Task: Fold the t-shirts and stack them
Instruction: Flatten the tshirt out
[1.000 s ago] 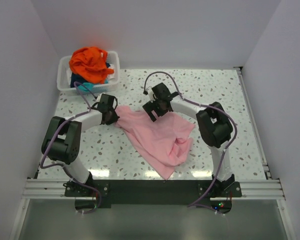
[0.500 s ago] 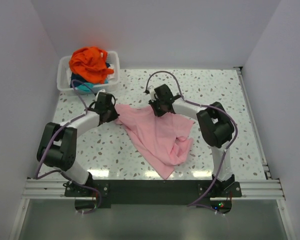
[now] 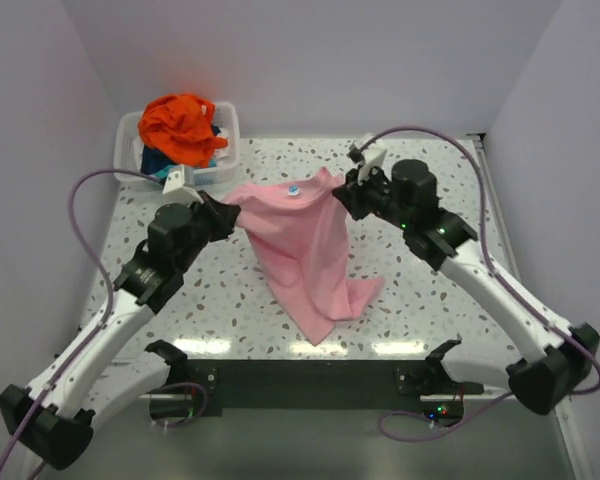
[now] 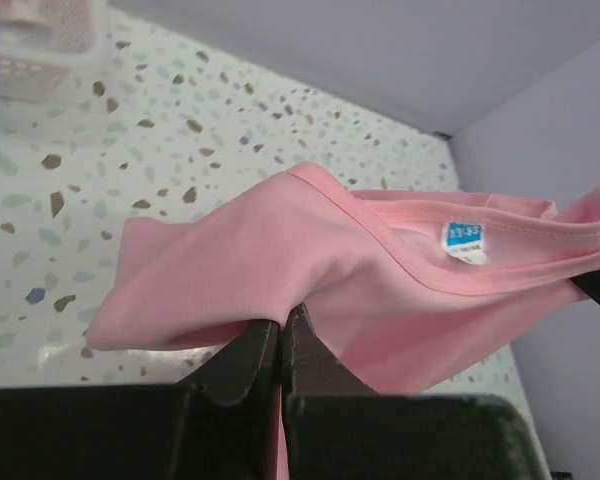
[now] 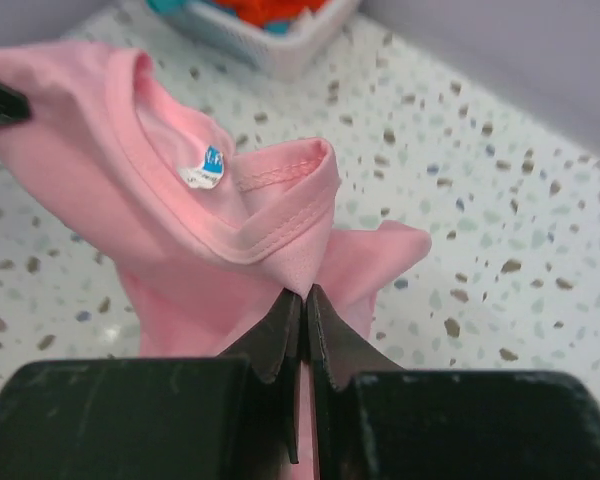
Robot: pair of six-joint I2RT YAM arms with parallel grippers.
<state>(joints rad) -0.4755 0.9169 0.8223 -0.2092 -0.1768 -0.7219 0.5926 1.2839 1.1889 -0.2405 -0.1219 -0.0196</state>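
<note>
White-linked left arm (image 3: 100,335), right arm (image 3: 500,295) alike, black joints, purple cables (image 3: 73,205) — black tapered end effector fingers (image 4: 240,360)

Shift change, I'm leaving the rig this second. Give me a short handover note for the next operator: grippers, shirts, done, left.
Left gripper: shut on the light pink cloth t-shirt, at one shoulder.
Right gripper: shut on the same shirt's collar edge.
Pink shirt: held up between both arms, lower part trailing on the speckled table.
Bright orange t-shirt: heaped in the white plastic bin, teal cloth beneath.
Done: pink shirt gripped at both sides.
Left: every fold and the stack.
</note>
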